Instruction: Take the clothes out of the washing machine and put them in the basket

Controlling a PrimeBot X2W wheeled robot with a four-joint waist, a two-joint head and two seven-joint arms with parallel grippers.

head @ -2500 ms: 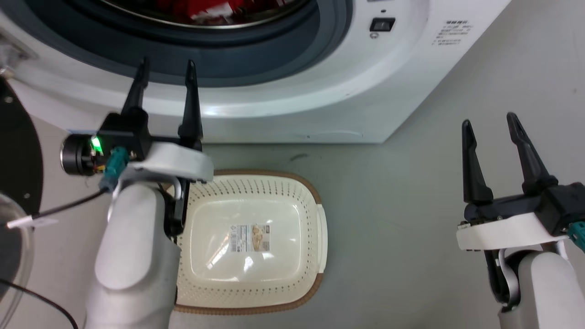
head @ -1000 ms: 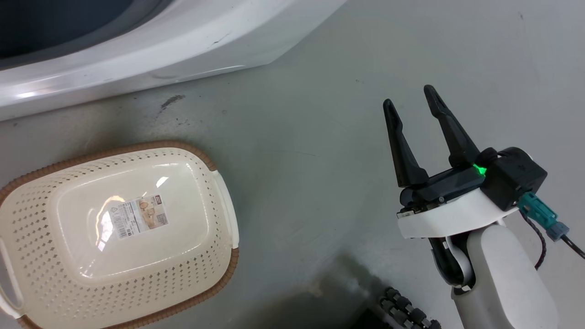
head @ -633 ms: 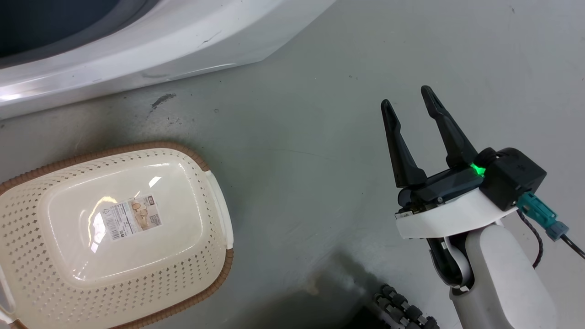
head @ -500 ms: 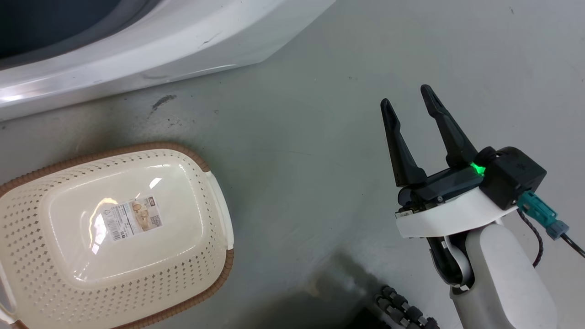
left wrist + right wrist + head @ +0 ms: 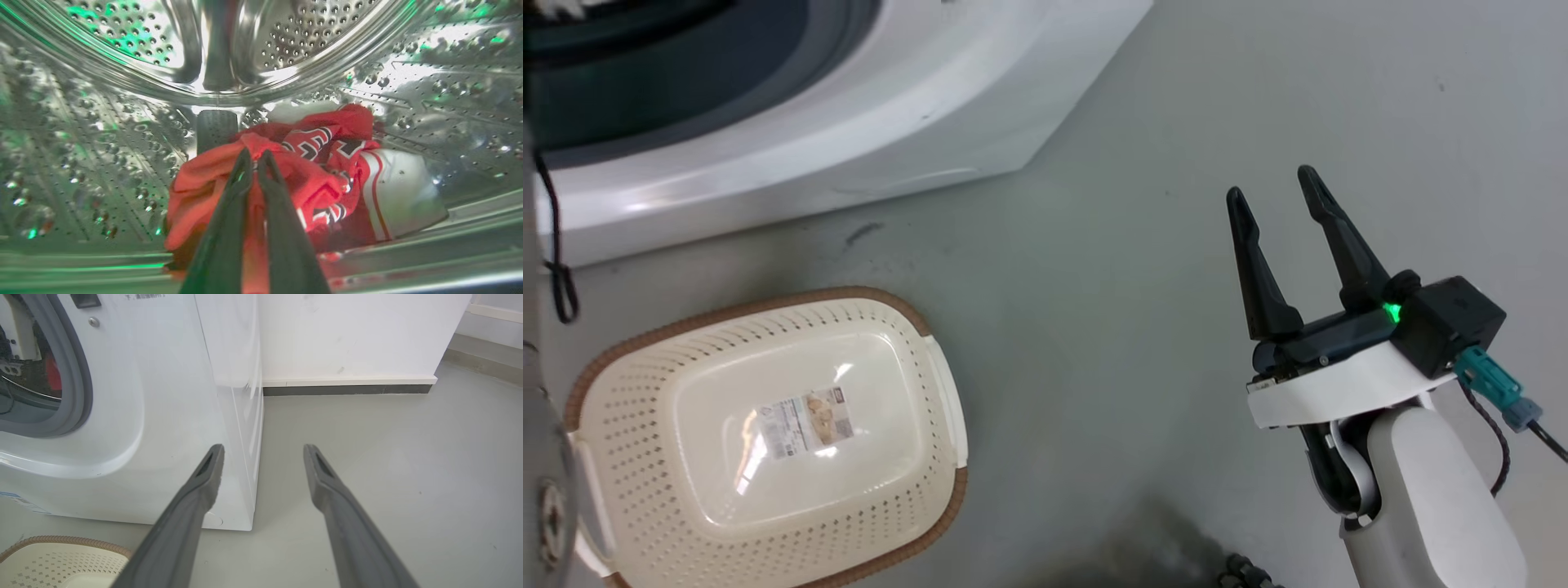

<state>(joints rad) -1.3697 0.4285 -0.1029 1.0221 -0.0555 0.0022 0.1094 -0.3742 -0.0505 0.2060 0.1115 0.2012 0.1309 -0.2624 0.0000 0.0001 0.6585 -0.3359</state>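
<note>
Inside the shiny steel drum (image 5: 102,143) of the washing machine (image 5: 890,122) lie the clothes (image 5: 204,183), a heap of red jersey fabric with white trim and dark-and-white lettering. My left gripper (image 5: 255,157) is shut on the top of this heap, and red cloth shows between its fingers. The cream basket (image 5: 637,408) with a brown rim stands on the floor in front of the machine, holding nothing but a label. Well to the right of it, my right gripper (image 5: 1272,186) hovers open over bare floor. In the right wrist view this gripper (image 5: 263,449) points past the washing machine (image 5: 163,416).
A white wall with a dark baseboard (image 5: 347,390) runs behind the machine's right side. Grey floor (image 5: 1094,327) spreads between the basket and my right arm. A black cable (image 5: 556,245) hangs at the left edge. The basket's corner (image 5: 61,555) shows low left.
The head camera has swung; the basket and machine sit further right and lower than half a second ago. The left gripper, open before the porthole 2.5 s ago, is inside the drum.
</note>
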